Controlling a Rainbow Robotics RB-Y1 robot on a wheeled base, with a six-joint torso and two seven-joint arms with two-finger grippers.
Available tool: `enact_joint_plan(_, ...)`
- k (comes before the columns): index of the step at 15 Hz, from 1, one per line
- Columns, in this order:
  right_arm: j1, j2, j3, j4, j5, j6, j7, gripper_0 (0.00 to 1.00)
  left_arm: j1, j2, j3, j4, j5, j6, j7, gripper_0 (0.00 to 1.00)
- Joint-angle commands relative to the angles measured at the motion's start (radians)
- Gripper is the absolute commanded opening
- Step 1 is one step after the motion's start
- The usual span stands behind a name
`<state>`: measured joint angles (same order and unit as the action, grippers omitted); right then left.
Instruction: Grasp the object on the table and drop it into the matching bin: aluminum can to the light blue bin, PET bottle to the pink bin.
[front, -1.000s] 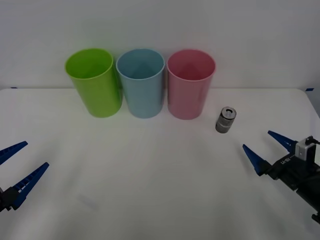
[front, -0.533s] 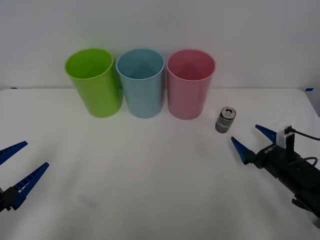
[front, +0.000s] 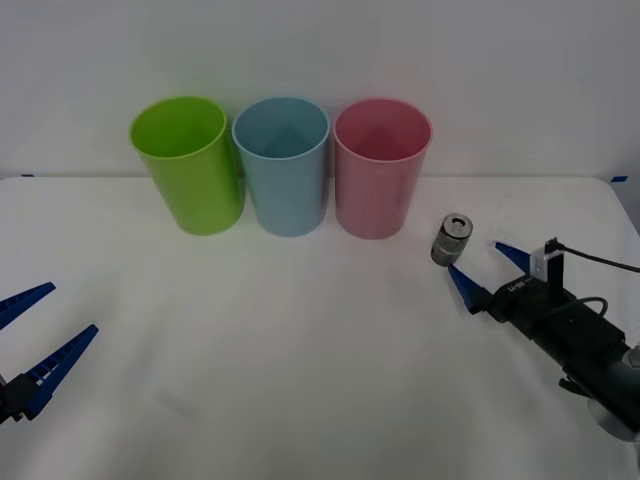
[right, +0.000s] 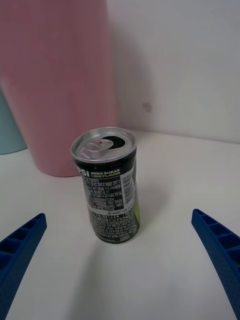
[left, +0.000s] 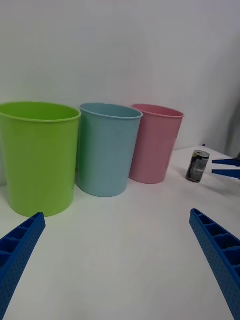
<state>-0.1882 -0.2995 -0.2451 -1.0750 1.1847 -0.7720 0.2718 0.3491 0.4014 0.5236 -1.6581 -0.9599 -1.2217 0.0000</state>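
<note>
white table (front: 300, 380), plain white wall behind; right gripper (front: 488, 268) spread wide beside upright can (front: 450, 238); left gripper (front: 30, 335) spread, idle.

The white table (front: 300, 380) carries three bins (front: 290, 170) and an upright aluminum can (front: 451, 239).
</note>
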Motion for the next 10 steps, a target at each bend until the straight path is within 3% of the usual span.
enact_joint_plan(1, -0.04, 0.008, 0.003, 0.047, 0.006, 0.013, 0.007, 1.0, 0.0, 0.0, 0.0, 0.0, 0.0, 0.0, 0.0, 1.0)
enact_joint_plan(10, -0.165, 0.028, 0.026, 0.185, 0.016, 0.088, 0.037, 1.0, 0.0, 0.0, 0.0, 0.0, 0.0, 0.0, 0.0, 1.0)
